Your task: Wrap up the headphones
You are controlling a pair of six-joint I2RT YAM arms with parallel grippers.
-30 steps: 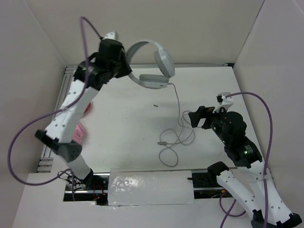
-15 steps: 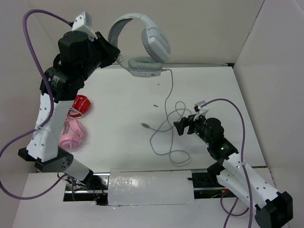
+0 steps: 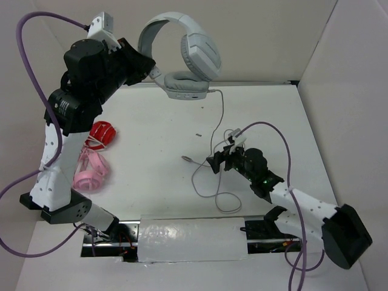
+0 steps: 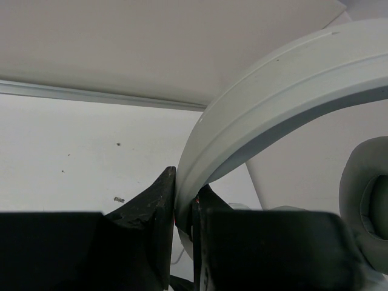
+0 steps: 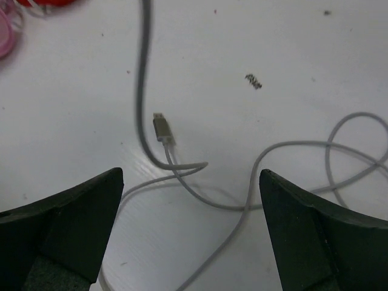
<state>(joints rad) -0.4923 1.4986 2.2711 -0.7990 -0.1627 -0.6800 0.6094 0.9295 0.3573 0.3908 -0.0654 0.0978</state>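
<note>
Since a second ago the right arm has swung in from the right side toward the middle of the desk [image 3: 145,151], the left arm has raised its load higher, and the dragged cable [image 3: 211,140] has slid left with its loops reshaped. Nearest the front edge, loose loops of that thin grey cable lie flat on the desk, right of the middle. Just beyond them the right gripper [image 3: 219,162] hangs low over the desk with its fingers spread wide and nothing between them. In its wrist view the cable's plug [image 5: 162,129] lies on the desk in the gap between the fingers, with strands crossing just below it. Toward the left edge lie the pink headphones [image 3: 91,170] and, just behind them, the red headphones [image 3: 100,132]; I cannot tell whether the two touch. A small dark speck [image 3: 198,134] sits near the middle of the desk. From the loops the cable rises off the desk to the white headphones [image 3: 197,54], which hang in the air above the far edge, left of the middle, one ear cup turned upright and the other lying flat below it. The left gripper [image 3: 148,68] is pressed together on the headband, which runs up from between its two dark fingers [image 4: 154,206] in the wrist view.
</note>
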